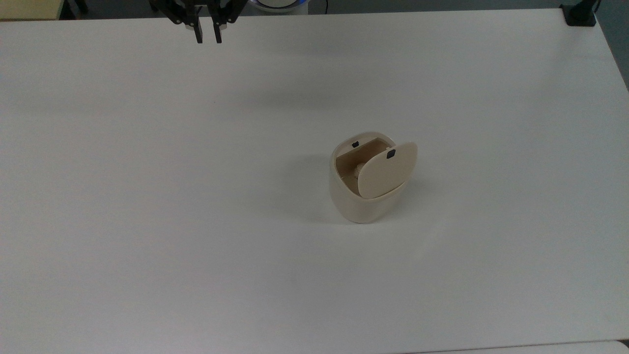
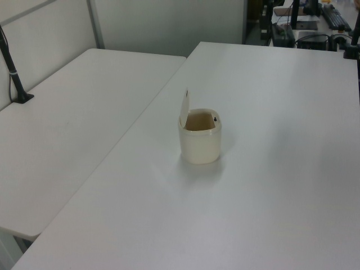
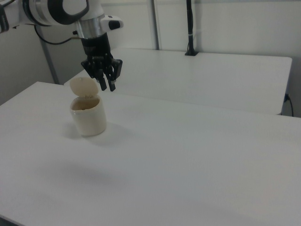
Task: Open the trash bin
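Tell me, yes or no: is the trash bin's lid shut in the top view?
No, the trash bin has its lid swung up, exposing the inside.

Arm in the right view: glossy white rounded shell segments with dark grey/black joint sections, one black ring band at the big joint near the right view's top left. A thin black cable loops off the arm below that joint. White wrist flange sits above the black gripper (image 3: 107, 85). Gripper body is matte black, angular, with cut-out linkage pieces and two slim black fingers (image 3: 113, 86). In the top view the gripper (image 1: 207, 36) shows black bracket-like links and two narrow rectangular black fingertips with a gap between them.
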Controlling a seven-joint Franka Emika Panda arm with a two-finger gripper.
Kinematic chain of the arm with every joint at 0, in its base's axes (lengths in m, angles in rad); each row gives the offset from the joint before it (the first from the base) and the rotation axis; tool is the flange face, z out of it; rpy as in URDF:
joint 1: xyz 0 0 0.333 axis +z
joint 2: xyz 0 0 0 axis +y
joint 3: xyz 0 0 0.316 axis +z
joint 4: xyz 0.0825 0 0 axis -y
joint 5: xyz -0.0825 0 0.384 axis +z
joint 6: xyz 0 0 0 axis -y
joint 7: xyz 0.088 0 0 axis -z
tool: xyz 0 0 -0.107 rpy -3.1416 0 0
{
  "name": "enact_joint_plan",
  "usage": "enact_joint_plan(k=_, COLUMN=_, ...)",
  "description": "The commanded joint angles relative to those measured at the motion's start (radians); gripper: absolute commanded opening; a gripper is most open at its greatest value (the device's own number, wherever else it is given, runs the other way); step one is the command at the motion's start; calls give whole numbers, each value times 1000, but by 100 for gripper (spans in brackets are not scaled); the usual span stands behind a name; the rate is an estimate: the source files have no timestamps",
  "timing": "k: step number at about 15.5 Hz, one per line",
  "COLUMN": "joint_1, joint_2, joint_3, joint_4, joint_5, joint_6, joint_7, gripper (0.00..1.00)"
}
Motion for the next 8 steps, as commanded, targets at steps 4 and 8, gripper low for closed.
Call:
enact_joint_plan(k=4, joint_1=2, joint_2=-30, joint_3=4, joint_4=-32, joint_5=-17, joint_6=-8, joint_7=15, gripper=100)
enact_joint_plan(k=8, joint_1=-1, joint_2=-36, joint_3=-5, joint_4=-30, joint_5=-17, joint_6=-10, joint_7=40, gripper=100)
